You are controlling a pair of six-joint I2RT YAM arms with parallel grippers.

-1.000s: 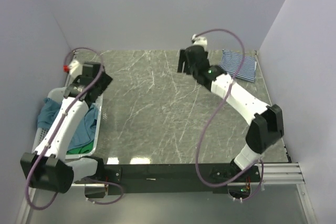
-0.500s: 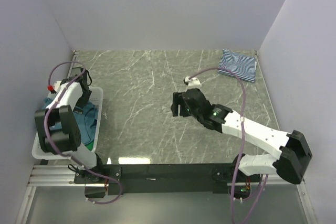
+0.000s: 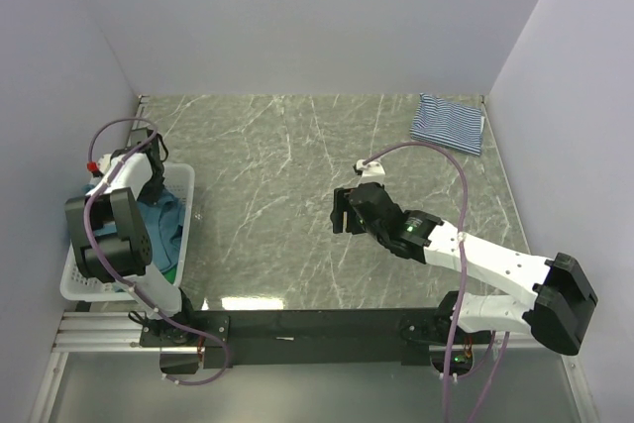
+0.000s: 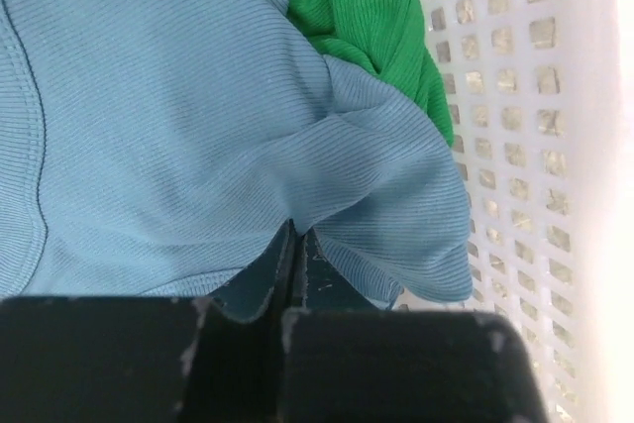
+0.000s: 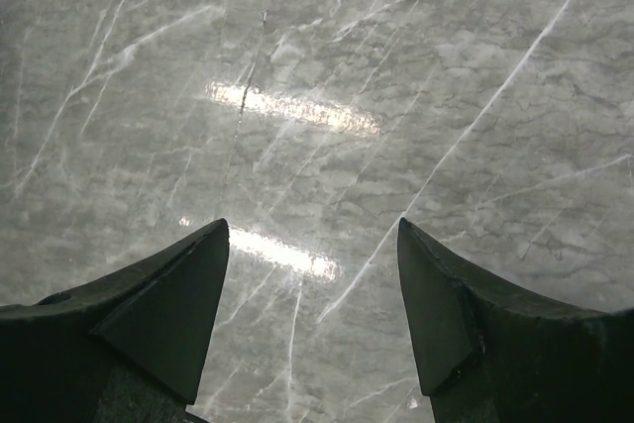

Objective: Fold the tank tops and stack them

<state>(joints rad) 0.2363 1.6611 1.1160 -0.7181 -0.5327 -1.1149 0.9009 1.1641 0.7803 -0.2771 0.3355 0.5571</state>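
striped top lies folded; green top and teal top sit in the basket. left gripper pinches the teal one, right gripper gapes empty.

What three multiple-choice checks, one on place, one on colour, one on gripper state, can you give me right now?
1. Where does the striped tank top lie?
A) near left corner
B) far right corner of the table
C) mid-table

2. What colour is the top beside the teal-blue top in the basket?
A) green
B) red
C) yellow

3. How is the left gripper?
A) open
B) shut on the teal-blue top
C) shut on the basket's rim

1 B: it lies folded there in the top view.
2 A: the green top shows against the mesh wall.
3 B: it pinches a teal-blue fold.
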